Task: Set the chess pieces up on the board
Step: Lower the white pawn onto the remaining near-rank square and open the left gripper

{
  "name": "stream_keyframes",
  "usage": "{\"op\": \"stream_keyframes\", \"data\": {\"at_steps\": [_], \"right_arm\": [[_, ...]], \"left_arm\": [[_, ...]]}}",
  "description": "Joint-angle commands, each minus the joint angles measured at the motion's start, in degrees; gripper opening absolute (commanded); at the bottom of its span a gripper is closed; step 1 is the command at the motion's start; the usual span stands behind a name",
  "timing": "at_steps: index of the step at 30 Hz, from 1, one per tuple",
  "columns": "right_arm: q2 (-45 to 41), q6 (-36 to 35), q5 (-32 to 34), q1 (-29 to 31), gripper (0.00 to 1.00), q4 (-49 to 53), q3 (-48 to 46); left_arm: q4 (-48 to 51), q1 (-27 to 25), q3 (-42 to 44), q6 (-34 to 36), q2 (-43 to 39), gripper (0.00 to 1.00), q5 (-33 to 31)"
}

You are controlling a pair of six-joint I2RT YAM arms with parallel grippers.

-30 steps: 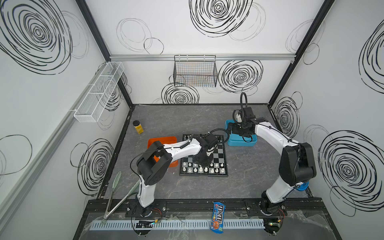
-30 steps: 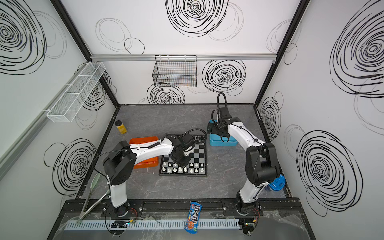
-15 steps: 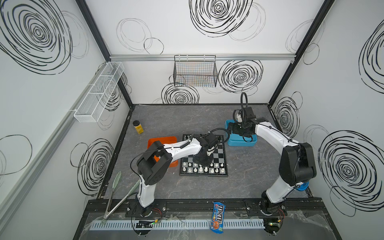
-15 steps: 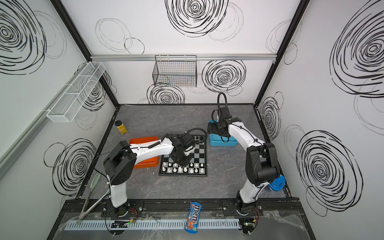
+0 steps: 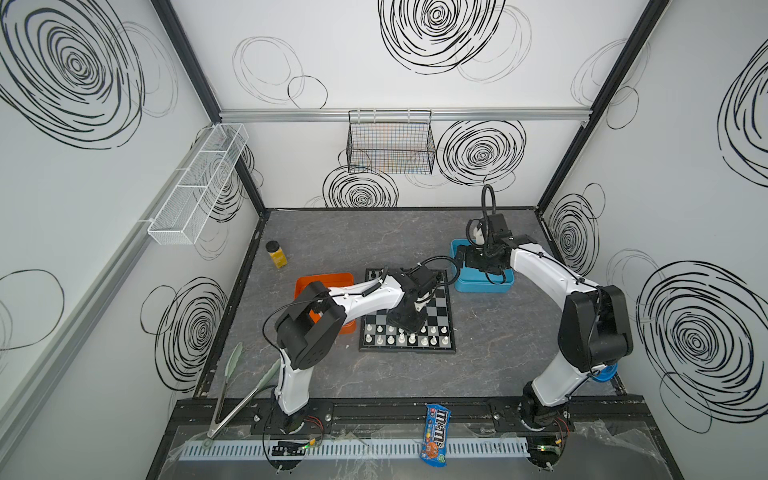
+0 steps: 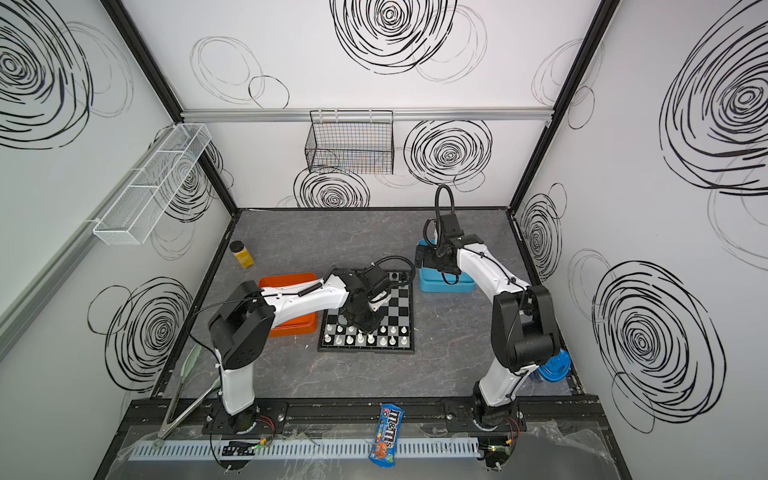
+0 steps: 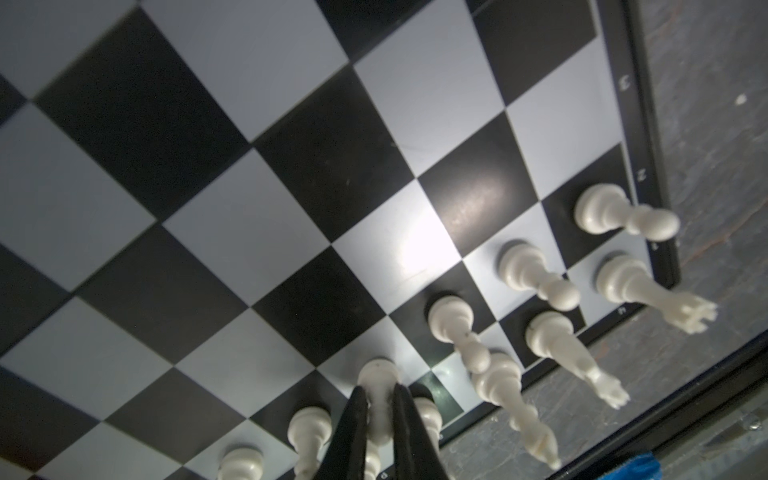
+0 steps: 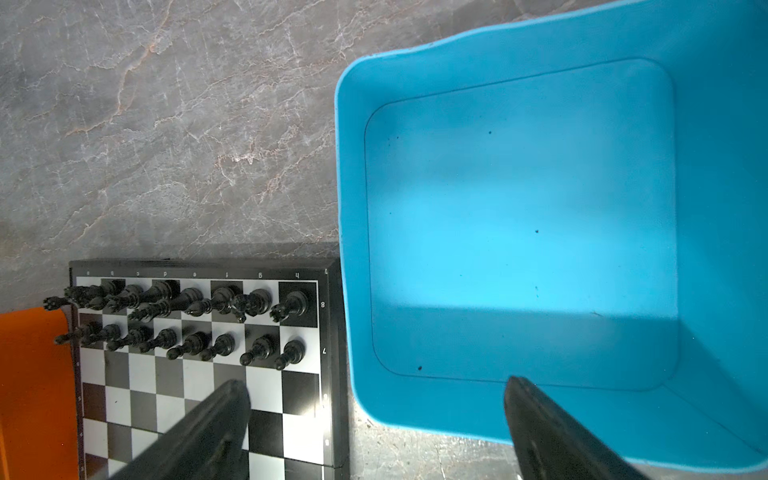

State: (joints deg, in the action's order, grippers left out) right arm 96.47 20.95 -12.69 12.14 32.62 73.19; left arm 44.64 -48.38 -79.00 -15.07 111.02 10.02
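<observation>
The white pawn point(image 7: 378, 374) is standing in the second near row of the board point(image 5: 436, 307). The left hand point(image 7: 379, 399) is pinching its thin neck. I think it is setting the pawn down, so it should be letting go gently and lifting straight up, not bumping the white pieces point(image 7: 453, 320) close beside. The black pieces point(image 8: 187, 307) are filling the two far rows. The right hand point(image 8: 374, 384) is hanging wide open over the left side of the blue tray point(image 8: 519, 228), which is holding nothing. The left arm point(image 5: 365, 291) is hiding part of the orange tray point(image 5: 324, 279).
</observation>
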Motion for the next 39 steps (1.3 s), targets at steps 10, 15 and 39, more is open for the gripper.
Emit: {"op": "stream_keyframes", "data": {"at_steps": [10, 15, 39], "right_arm": [[-1.46, -0.21, 0.3, -0.45, 1.0, -0.74, -0.77], [-1.5, -0.27, 0.21, -0.54, 1.0, -0.97, -0.96], [-1.15, -0.2, -0.32, -0.54, 1.0, -1.41, -0.77]], "left_arm": [[0.42, -0.22, -1.42, 0.33, 0.77, 0.19, -0.57], [0.95, -0.25, -1.51, 0.3, 0.82, 0.19, -0.86], [2.5, -0.52, -2.78, 1.23, 0.7, 0.25, -1.13]]}}
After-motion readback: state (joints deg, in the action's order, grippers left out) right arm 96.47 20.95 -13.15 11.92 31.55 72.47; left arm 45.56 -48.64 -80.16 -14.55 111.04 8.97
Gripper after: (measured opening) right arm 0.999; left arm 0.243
